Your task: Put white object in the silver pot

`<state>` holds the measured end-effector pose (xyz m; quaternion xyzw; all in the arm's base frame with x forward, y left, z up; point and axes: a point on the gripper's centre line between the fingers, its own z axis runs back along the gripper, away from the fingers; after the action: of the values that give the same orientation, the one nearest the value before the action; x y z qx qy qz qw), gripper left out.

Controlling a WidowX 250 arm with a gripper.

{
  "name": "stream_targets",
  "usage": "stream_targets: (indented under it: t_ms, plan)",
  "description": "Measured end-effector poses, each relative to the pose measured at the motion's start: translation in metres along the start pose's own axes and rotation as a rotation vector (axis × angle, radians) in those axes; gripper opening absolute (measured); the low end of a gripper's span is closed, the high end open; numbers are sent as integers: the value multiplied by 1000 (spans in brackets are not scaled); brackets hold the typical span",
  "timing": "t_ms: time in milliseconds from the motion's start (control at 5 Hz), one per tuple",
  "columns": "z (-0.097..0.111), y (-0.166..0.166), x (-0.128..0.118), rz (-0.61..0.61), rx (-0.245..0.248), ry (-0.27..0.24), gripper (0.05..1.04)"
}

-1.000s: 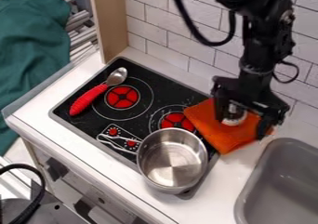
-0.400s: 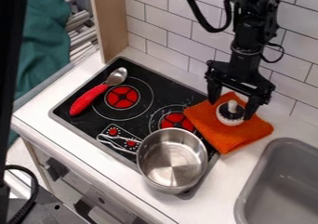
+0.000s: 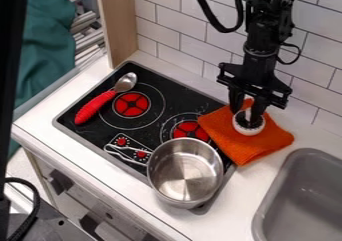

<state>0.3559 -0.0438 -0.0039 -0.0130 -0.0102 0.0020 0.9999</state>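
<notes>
On orange cloth sits a round white object, perhaps plastic.

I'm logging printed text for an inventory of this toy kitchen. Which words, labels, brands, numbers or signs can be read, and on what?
None can be read.
On the stove's control panel, small white marks ring the red dials; they are too small to make out as numbers or letters.

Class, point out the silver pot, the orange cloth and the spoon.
silver pot [image 3: 184, 174]: camera view, inside bottom.
orange cloth [image 3: 246, 148]: camera view, near part.
spoon [image 3: 95, 106]: camera view, red handle.
</notes>
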Motion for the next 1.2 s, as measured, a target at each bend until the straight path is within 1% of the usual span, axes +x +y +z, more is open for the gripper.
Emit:
stream_targets:
  t_ms: [200,600,800,1000,1200]
  plan:
    - [-2,0,0,6,1,14,182]
    - [-5,-3,3,17,-6,10,174]
    - [0,-2,-1,25,30,-1,174]
    - [24,1,-20,65,52,-42,174]
    - [42,11,-66,146,81,-33,174]
